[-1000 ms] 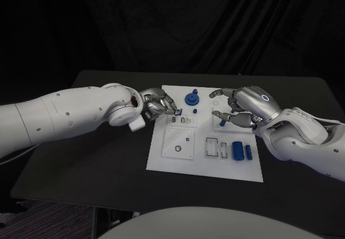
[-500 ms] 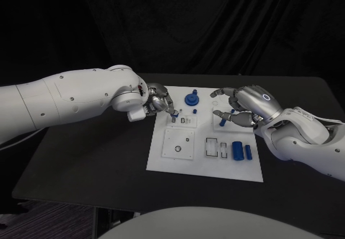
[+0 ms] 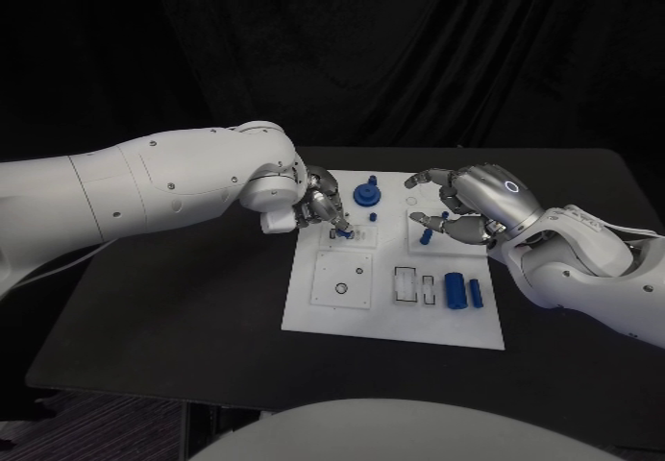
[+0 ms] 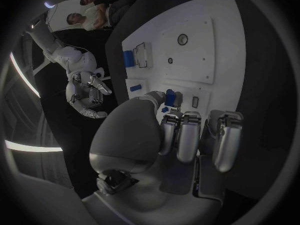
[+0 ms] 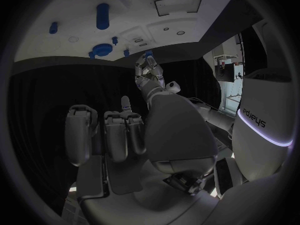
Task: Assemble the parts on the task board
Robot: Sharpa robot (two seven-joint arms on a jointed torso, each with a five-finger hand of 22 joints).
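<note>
One blue part (image 4: 170,97) at left hand (image 4: 187,135)

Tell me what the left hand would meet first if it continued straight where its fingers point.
Probably the task board: the left hand has its fingertips over a small blue part there. Contact is unclear.

A robotics lab, by the look of it: black curtains (image 3: 416,67) hang behind a dark surface (image 3: 181,307), where a white practice board (image 3: 395,317) lies under two robot arms.
</note>
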